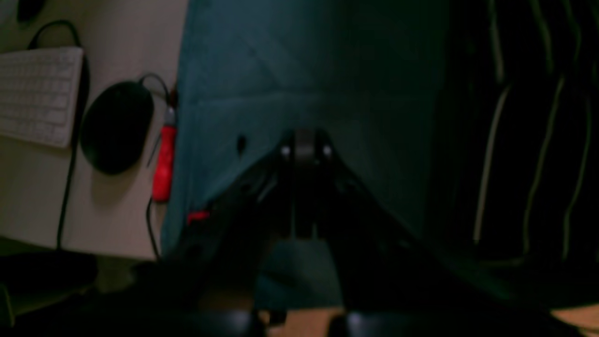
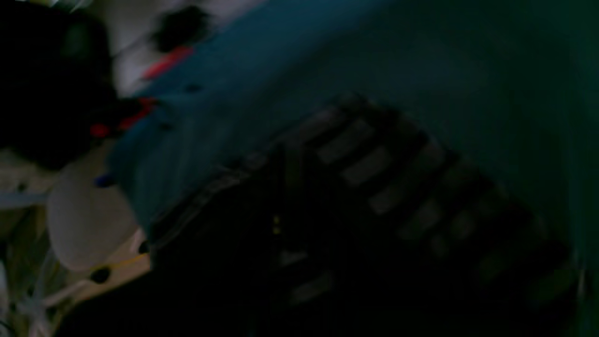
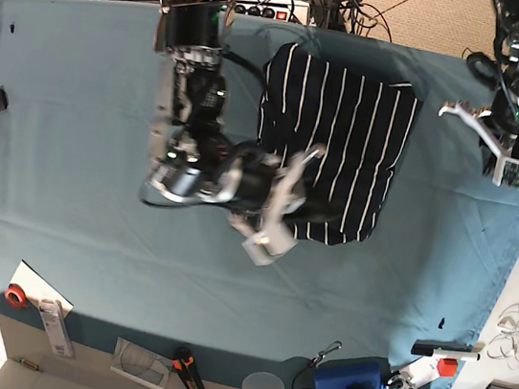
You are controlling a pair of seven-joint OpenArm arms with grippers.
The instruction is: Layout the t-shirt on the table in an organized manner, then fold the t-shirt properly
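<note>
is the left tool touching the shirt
No, in the base view the left tool hangs over bare table near its edge, clear of the shirt.

the right arm reaches in from the far edge, bent at the elbow, its wrist turned sideways; the right gripper (image 3: 269, 242) is blurred, jaws closed. the left arm stands off at the other side, the left gripper (image 3: 511, 172) pointing toward the near edge, jaws together.
</note>
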